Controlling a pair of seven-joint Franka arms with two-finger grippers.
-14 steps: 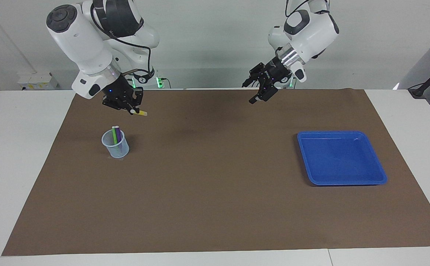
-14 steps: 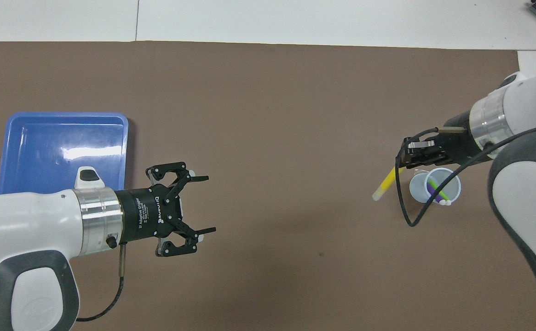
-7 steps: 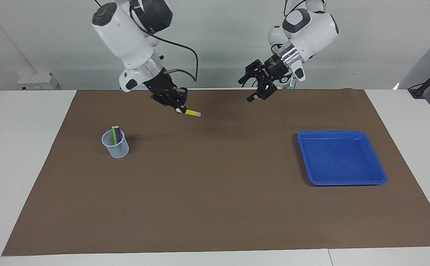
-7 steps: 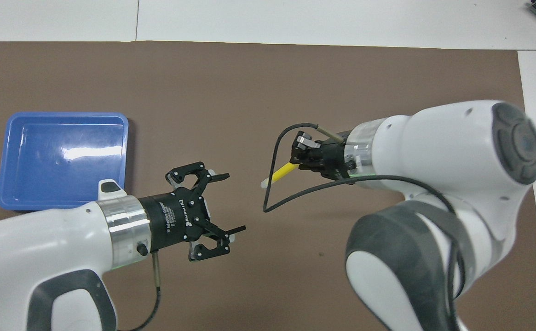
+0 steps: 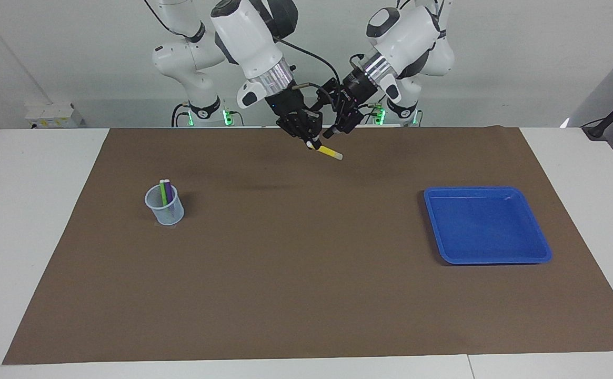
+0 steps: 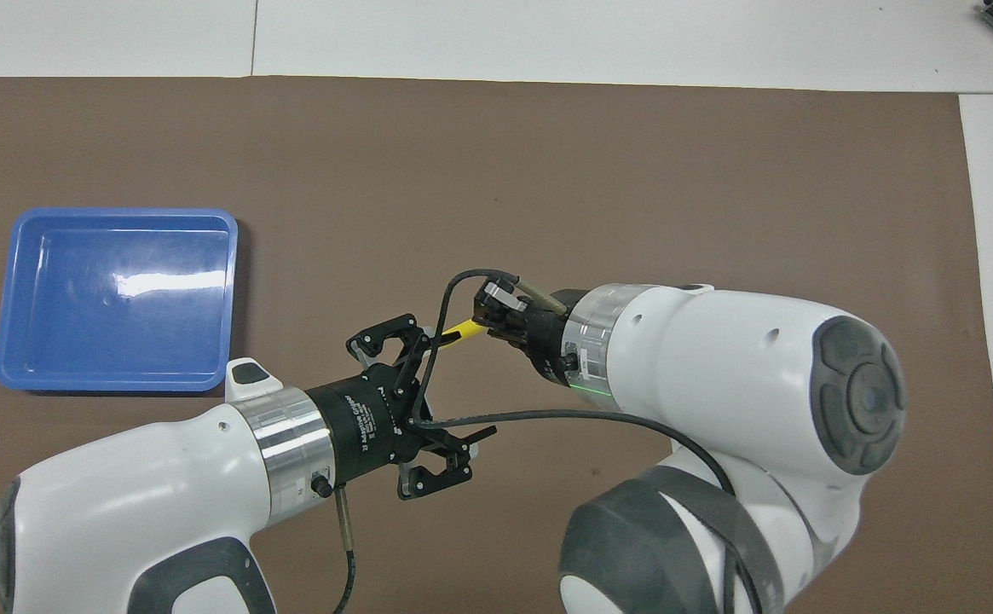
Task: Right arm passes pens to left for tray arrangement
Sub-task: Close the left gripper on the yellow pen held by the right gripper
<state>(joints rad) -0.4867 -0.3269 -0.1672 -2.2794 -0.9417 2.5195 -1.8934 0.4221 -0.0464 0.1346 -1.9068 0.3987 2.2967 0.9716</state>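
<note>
My right gripper [image 5: 310, 141] [image 6: 486, 321] is shut on one end of the yellow pen [image 5: 328, 152] [image 6: 462, 328]. It holds the pen in the air over the brown mat's middle, near the robots' edge, with the pale tip slanting down. My left gripper [image 5: 336, 127] [image 6: 453, 388] stands open right beside the pen's free end; I cannot tell whether it touches. The purple and green pens [image 5: 165, 190] stand in a pale mesh cup [image 5: 164, 206] toward the right arm's end. The blue tray [image 5: 485, 190] [image 6: 121, 341] lies toward the left arm's end with nothing in it.
A brown mat [image 5: 306, 273] [image 6: 547, 153] covers most of the white table. In the overhead view the right arm's body hides the cup. A black cable [image 6: 462, 418] from the right wrist loops across the left gripper.
The right arm has carried the yellow pen from over the cup to the mat's middle. The left gripper has swung in to meet it, fingers still open.
</note>
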